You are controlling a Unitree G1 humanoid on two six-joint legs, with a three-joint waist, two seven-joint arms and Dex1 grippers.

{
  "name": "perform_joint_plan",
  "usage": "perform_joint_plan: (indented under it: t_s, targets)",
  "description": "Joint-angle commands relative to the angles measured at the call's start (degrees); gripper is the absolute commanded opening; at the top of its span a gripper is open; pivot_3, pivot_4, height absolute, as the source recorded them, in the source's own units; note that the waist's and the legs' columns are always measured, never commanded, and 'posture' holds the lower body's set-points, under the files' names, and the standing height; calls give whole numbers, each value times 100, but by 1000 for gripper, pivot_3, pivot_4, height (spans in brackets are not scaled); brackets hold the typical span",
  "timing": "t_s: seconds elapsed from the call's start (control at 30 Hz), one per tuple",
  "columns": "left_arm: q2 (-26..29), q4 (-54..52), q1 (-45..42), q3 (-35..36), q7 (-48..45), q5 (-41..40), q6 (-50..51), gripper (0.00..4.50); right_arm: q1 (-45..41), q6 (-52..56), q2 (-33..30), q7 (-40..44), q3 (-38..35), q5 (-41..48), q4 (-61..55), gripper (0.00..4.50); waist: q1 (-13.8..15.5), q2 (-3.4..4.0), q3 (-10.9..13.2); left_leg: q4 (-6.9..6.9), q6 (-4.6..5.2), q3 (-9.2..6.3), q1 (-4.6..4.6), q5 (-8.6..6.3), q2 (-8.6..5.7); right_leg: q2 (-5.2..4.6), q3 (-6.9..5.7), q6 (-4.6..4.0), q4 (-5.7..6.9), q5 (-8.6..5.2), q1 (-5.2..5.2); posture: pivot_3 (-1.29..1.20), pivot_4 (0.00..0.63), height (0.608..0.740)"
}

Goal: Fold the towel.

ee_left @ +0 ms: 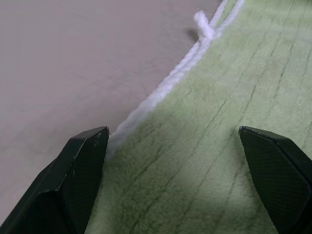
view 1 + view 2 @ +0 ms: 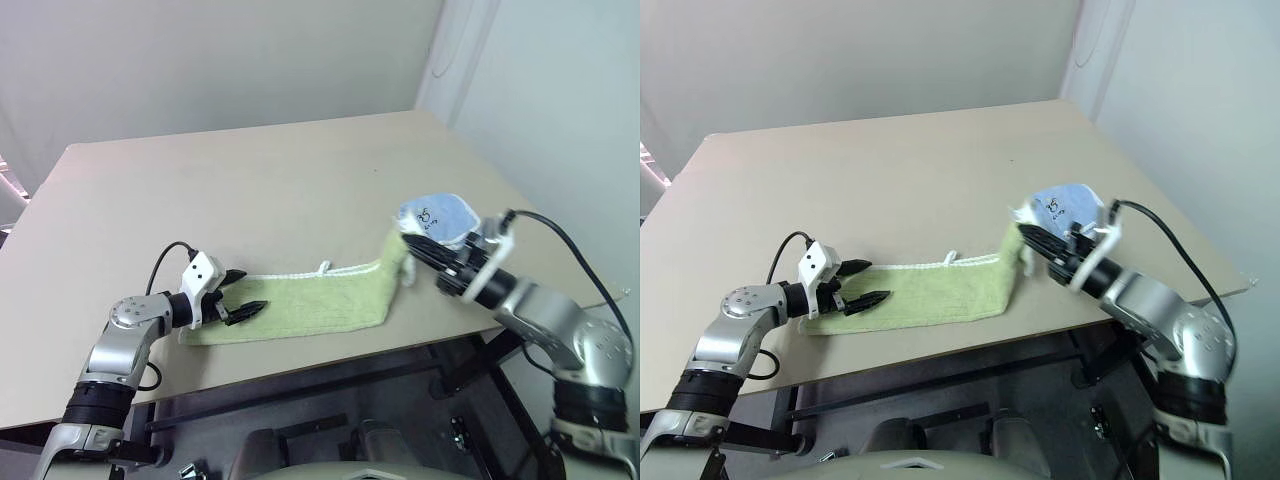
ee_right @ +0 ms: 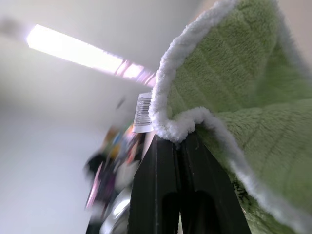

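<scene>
Light green ribbed towel with white stitched edging [image 2: 300, 305] lying as a long folded strip near the front edge of the beige rectangular tabletop [image 2: 250, 190], with one end lifted clear of the surface; small white loop [image 2: 324, 267] poking out from the strip's far edge, about midway along it; left gripper of two black fingers [image 2: 240, 295] hovering at the towel's flat end, fingers spread wide, one tip over the cloth and the other at or just past the white edging on the far side; from the left wrist, same spread fingers [image 1: 80, 165] framing green pile and the white stitched border, loop knot [image 1: 204, 27] further along that border; contact between those fingers and the towel not clear; right gripper of two black fingers [image 2: 418, 247] at the towel's opposite end, raised above the tabletop, fingers pressed together and pinching the cloth's white-edged corner [image 3: 183, 124]; towel rising from the flat strip up to that pinch in a short steep slope; separate small pale blue cloth with a small dark printed motif [image 2: 432, 214] bunched just above and behind the right gripper; small white barcode tag [image 3: 143, 112] beside the pinched edge, seen from the right wrist.
</scene>
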Motion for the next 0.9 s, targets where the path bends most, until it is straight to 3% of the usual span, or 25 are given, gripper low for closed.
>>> perform_joint_plan:
  t_s: [0.03, 0.17, 0.3, 0.63, 0.73, 0.9]
  targets:
    - [67, -44, -210, 129, 20, -36, -22, 4500, -736, 839, -97, 796, 876, -594, 418, 44, 16, -4, -3, -1, 0, -1, 0, 0, 0, 1, -1, 0, 0, 0, 0, 0, 0, 740]
    - [79, 24, -281, 150, 37, -20, -55, 4500, -1532, 1561, -14, 1852, 1841, -1907, 960, 44, 47, -11, -7, -3, 0, -7, -13, 0, -5, -3, -7, 5, -5, -2, -4, 0, 0, 740]
    - [112, -39, -242, 191, 75, -33, -34, 4500, -1867, 1406, 6, 2673, 2625, -3545, 1302, 44, 28, -11, -7, -1, 0, -4, -17, 0, -8, -7, -6, 19, -5, 6, -8, 0, 0, 740]
    - [184, -185, -17, 287, 123, -37, -22, 4500, -1770, 882, 169, 3976, 2721, -5170, 747, 44, 11, -11, -7, -1, 0, -6, -14, 0, -5, -1, -9, 22, 4, 8, -11, 0, 0, 740]
    - [194, -214, -11, 288, 126, -46, -6, 4500, -1708, 917, 207, 4262, 2772, -5384, 560, 705, 11, -11, -7, -1, 0, -7, -12, 0, -5, -1, -9, 22, 5, 8, -10, 0, 0, 740]
    - [222, -187, -12, 284, 111, -47, -14, 4500, -1659, 1085, 304, 4602, 2684, -5519, 341, 2426, 12, -12, -8, 0, -1, -6, -12, 0, -6, -1, -9, 22, 5, 9, -10, 0, 0, 740]
